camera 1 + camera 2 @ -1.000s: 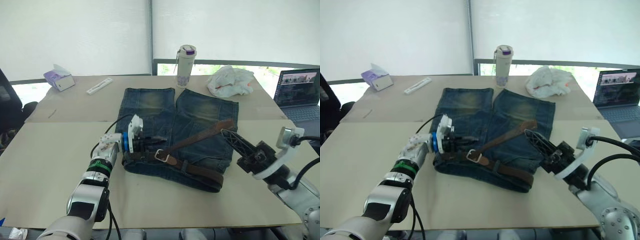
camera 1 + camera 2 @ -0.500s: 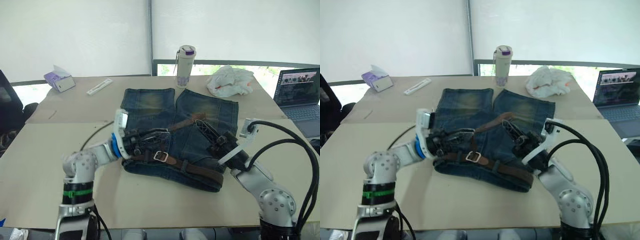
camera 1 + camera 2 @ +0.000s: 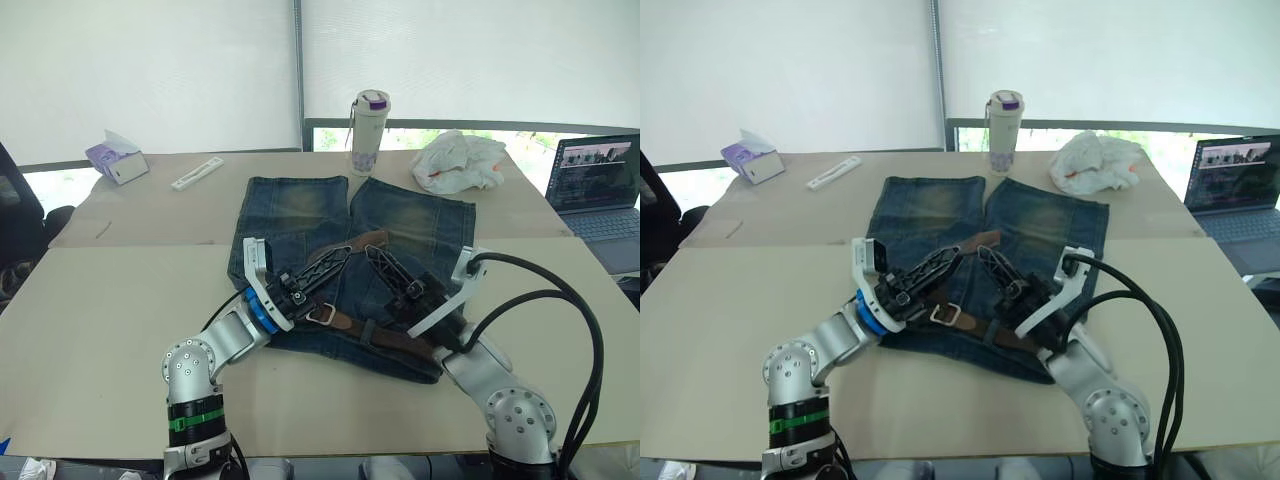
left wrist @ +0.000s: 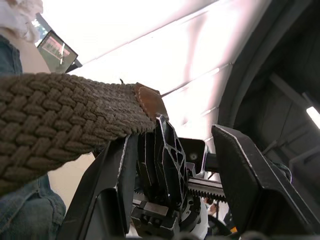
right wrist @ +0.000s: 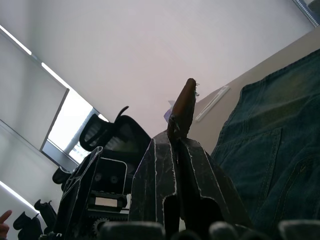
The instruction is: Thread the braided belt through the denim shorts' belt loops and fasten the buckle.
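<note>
1. Head views: the denim shorts (image 3: pixel 355 240) are laid flat on the table (image 3: pixel 90 330), waistband toward the robot; the braided belt (image 3: pixel 400 343) is run along that waistband, with the buckle (image 3: pixel 322 315) just below the left gripper (image 3: pixel 335 262); the belt's free tail (image 3: pixel 362 241) is lifted off the denim and is seen between the two grippers, at the tips of the right gripper (image 3: pixel 375 257); half a second ago the left gripper was lower and nearer the buckle, and its tips are now raised toward the tail; the right gripper has been drawn in toward the left one, so that the two sets of fingertips are close together over the middle of the shorts; a second ago the right gripper was well apart, off the shorts' right edge.

2. Left wrist view: the left gripper's jaws are spread apart; the braided belt's leather-capped tip is seen beyond them, pinched by the right gripper's fingers (image 4: pixel 167 165).

3. Right wrist view: the right gripper's jaws are closed on the belt tail, whose brown tip (image 5: pixel 183 102) stands up between the fingers; the left gripper's open fingers (image 5: pixel 85 177) are seen just beside; the denim shorts lie beyond.

4. Behind the shorts a bottle (image 3: pixel 368 132), a white bag (image 3: pixel 458 162) and a laptop (image 3: pixel 600 190) stand unchanged.
</note>
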You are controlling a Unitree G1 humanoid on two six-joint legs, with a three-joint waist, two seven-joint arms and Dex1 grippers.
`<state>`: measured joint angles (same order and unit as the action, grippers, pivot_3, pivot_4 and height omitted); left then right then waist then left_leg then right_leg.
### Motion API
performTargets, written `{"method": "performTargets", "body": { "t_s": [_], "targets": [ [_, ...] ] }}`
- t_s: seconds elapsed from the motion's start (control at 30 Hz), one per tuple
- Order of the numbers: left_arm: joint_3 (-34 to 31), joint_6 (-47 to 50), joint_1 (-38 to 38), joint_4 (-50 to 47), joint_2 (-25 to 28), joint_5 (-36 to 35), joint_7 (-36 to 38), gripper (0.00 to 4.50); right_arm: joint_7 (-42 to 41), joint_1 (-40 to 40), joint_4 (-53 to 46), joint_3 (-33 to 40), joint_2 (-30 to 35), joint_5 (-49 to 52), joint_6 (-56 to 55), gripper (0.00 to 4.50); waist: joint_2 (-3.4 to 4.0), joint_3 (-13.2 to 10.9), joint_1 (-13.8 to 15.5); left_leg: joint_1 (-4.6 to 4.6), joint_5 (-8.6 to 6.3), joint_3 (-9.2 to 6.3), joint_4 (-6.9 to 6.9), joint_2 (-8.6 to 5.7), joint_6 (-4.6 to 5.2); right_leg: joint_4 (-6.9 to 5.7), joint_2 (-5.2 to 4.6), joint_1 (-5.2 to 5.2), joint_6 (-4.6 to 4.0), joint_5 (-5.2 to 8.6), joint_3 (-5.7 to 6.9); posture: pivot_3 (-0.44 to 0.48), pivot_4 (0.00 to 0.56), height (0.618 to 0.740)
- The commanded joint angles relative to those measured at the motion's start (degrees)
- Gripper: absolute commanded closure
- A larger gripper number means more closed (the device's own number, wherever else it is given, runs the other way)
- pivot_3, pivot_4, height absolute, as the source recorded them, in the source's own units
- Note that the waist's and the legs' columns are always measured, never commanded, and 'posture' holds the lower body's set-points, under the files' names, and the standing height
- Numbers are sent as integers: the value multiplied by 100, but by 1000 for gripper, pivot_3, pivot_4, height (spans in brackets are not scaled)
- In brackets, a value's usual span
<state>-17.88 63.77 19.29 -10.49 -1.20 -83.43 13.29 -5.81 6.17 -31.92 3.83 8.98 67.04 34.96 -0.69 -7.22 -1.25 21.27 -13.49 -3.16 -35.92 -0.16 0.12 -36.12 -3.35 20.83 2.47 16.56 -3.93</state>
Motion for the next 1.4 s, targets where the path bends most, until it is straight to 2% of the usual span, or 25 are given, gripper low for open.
{"method": "performTargets", "body": {
  "t_s": [0.03, 0.27, 0.47, 0.57, 0.7, 0.77, 0.87, 0.97, 1.07, 1.13, 1.33, 1.4],
  "targets": [
    [8, -323, 26, -45, -7, -438, -367, 2039, -58, 66, -165, -19, -49, 55, -101, 4500, 0, 0, 9, 0, 0, 0, 0, -1, 0, 1, -1, 0, 0, 0, 0, 0, 150, 740],
    [126, -444, -22, 181, 311, -882, -710, 2039, -271, -178, -319, -32, 234, 395, 92, 4500, 0, 0, 19, 0, 1, 1, 0, -5, -1, 4, -1, 0, 0, 0, 1, 0, 150, 740],
    [299, -509, -95, 251, 539, -1043, -657, 2039, -330, -246, -295, -4, 451, 521, 72, 4500, -1, -1, 14, 0, 1, 1, 2, -4, -2, 6, 0, 0, 0, 0, 1, 0, 150, 740],
    [326, -573, -105, 341, 657, -944, -630, 2821, -310, -253, -288, 5, 511, 571, 65, 4500, 0, 0, 13, -1, 1, 2, 3, -5, -2, 8, 1, 0, 0, 0, 1, 0, 150, 740],
    [388, -653, -83, 367, 747, -917, -563, 4473, -315, -271, -292, -8, 577, 567, 62, 4500, -1, -1, 18, 0, 2, 2, 4, -6, -3, 10, 1, 0, 0, 0, 1, 0, 150, 740],
    [403, -719, -51, 383, 779, -879, -544, 4473, -342, -270, -284, -19, 617, 489, 57, 4500, -1, -1, 19, 0, 2, 2, 4, -5, -3, 13, 0, 0, 0, 0, 1, 0, 150, 740],
    [416, -835, 19, 419, 859, -742, -494, 4500, -440, -270, -277, -4, 738, 378, 49, 3429, -2, -1, 16, 1, 2, 2, 5, -5, -3, 13, 0, 0, 0, 0, 1, 0, 150, 740],
    [241, -1018, 188, 638, 1009, -687, -522, 4500, -826, -329, -299, 81, 1168, 169, 86, 2442, -2, -2, 23, 0, 2, 3, 5, -6, -4, 14, 1, 0, 0, 0, 1, 0, 150, 740],
    [49, -1059, 325, 888, 1206, -792, -608, 4500, -1656, -483, -274, -342, 2326, -1207, 26, 1344, -3, -3, 38, 2, 2, 5, 5, -16, -4, 19, -1, 0, 1, 1, 3, 0, 150, 740],
    [25, -1022, 336, 959, 1292, -808, -645, 4500, -1947, -397, -206, -788, 2877, -2142, -147, 699, -8, -6, 22, 2, 2, 6, 7, -25, -4, 25, 0, 0, 1, 1, 5, 0, 150, 740],
    [46, -933, 219, 1001, 1390, -719, -785, 4500, -2131, 235, -65, -2053, 3069, -4171, -580, 699, -11, -8, 18, 1, 6, 5, 10, -15, -12, 20, 8, 6, 0, 0, 3, 0, 150, 740],
    [69, -967, 197, 1017, 1409, -571, -830, 4500, -2121, 321, 21, -2274, 2901, -4569, -759, 699, -17, -10, 43, 1, 6, 4, 10, -16, -13, 21, 6, 6, 0, 0, 4, 0, 150, 740]
  ]
}}
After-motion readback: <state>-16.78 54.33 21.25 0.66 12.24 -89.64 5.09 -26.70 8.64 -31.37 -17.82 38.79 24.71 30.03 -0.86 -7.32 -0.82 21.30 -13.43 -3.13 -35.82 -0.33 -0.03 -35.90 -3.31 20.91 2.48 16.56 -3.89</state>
